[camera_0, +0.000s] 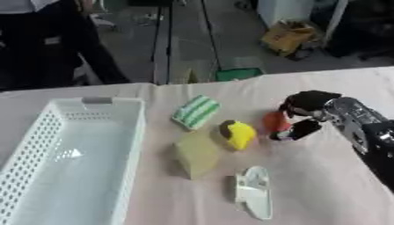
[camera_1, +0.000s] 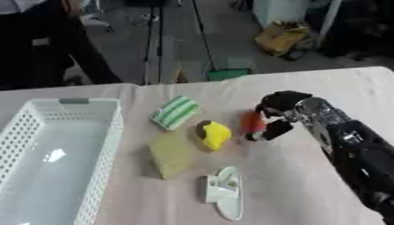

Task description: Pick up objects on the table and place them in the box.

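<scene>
Right hand (camera_0: 301,115) is in at the red object (camera_0: 273,121), fingers and thumb curled round it, the piece seemingly on the surface (camera_0: 323,193) just right of the yellow toy (camera_0: 237,133). Looks like the grasp step; next calls for a lift and a carry across to the empty white basket (camera_0: 46,132), far left of the toy. Striped sponge (camera_0: 195,111), tan block (camera_0: 196,154) and white plastic piece (camera_0: 255,190) crowd round the toy under that route. Left hand isn't showing.
</scene>
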`<state>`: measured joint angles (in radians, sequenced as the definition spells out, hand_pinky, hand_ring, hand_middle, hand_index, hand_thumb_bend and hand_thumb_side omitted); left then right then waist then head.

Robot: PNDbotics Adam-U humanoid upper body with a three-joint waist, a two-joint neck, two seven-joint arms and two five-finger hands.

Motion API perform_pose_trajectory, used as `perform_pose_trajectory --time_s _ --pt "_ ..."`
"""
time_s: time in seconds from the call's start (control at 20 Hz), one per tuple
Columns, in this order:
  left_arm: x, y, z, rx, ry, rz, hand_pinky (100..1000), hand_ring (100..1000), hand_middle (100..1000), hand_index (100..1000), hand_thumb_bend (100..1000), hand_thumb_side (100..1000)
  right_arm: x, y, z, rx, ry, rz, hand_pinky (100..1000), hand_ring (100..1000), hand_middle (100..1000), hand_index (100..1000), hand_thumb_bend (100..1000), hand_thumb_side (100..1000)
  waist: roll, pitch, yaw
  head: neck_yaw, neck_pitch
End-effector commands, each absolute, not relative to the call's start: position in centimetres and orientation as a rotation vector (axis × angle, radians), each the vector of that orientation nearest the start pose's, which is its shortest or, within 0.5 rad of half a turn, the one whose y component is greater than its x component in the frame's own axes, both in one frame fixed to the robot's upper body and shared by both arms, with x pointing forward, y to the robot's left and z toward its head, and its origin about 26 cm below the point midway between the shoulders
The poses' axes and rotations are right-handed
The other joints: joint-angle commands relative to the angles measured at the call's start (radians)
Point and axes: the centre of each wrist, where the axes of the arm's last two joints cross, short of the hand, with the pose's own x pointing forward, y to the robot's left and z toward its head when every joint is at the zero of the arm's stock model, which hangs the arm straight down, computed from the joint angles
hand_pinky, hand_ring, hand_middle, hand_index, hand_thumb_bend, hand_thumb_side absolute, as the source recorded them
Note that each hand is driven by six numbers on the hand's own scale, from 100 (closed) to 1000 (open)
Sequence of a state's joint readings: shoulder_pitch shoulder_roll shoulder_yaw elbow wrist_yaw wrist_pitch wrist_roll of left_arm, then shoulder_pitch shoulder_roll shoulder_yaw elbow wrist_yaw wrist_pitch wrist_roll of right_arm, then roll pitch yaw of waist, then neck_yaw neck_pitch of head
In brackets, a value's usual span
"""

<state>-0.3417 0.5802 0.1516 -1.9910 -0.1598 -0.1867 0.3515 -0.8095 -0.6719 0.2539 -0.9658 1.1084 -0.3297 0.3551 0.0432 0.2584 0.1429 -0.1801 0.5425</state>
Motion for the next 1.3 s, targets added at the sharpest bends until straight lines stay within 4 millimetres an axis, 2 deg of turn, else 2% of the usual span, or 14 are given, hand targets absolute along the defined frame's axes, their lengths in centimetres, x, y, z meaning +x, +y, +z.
perform_pose_trajectory --time_s 0.05,0.35,0.4,0.75,0.9,1.15,1.3 --pt "29.19 32.65 26.46 -1.044 3.361 0.297 1000 968 891 917 100 1000 44.45 -37.26 19.04 -1.155 -1.044 1.816 817 709 579 799 584 900 -0.002 -0.013 0.002 0.002 -0.015" --pt "29.21 32.61 26.54 -1.041 3.36 0.287 1000 967 892 917 100 1000 43.95 -37.59 19.08 -1.155 -1.036 1.814 816 705 546 763 544 887 -0.003 -0.012 0.006 0.002 -0.013" --pt "29.21 32.61 26.55 -1.041 3.36 0.285 1000 967 892 917 100 1000 43.93 -37.57 19.13 -1.156 -1.039 1.813 816 701 520 736 499 892 -0.003 -0.013 0.005 0.002 -0.013" --pt "29.23 32.56 26.67 -1.033 3.361 0.278 1000 967 892 917 100 1000 43.9 -37.46 19.31 -1.165 -1.058 1.802 814 695 484 698 474 885 -0.005 -0.017 0.002 0.003 -0.015" --pt "29.22 32.6 26.57 -1.036 3.364 0.281 1000 967 893 916 100 1000 43.92 -37.48 19.36 -1.173 -1.07 1.794 814 689 457 667 407 897 -0.006 -0.017 0.002 0.003 -0.015" --pt "29.23 32.56 26.56 -1.034 3.365 0.285 1000 967 893 916 100 1000 43.98 -37.44 19.36 -1.178 -1.079 1.79 814 688 452 661 384 901 -0.006 -0.018 0.0 0.004 -0.015" --pt "29.22 32.57 26.49 -1.035 3.368 0.286 1000 966 893 916 100 1000 44.0 -37.41 19.38 -1.18 -1.083 1.791 814 687 426 630 319 895 -0.007 -0.02 -0.001 0.005 -0.013"
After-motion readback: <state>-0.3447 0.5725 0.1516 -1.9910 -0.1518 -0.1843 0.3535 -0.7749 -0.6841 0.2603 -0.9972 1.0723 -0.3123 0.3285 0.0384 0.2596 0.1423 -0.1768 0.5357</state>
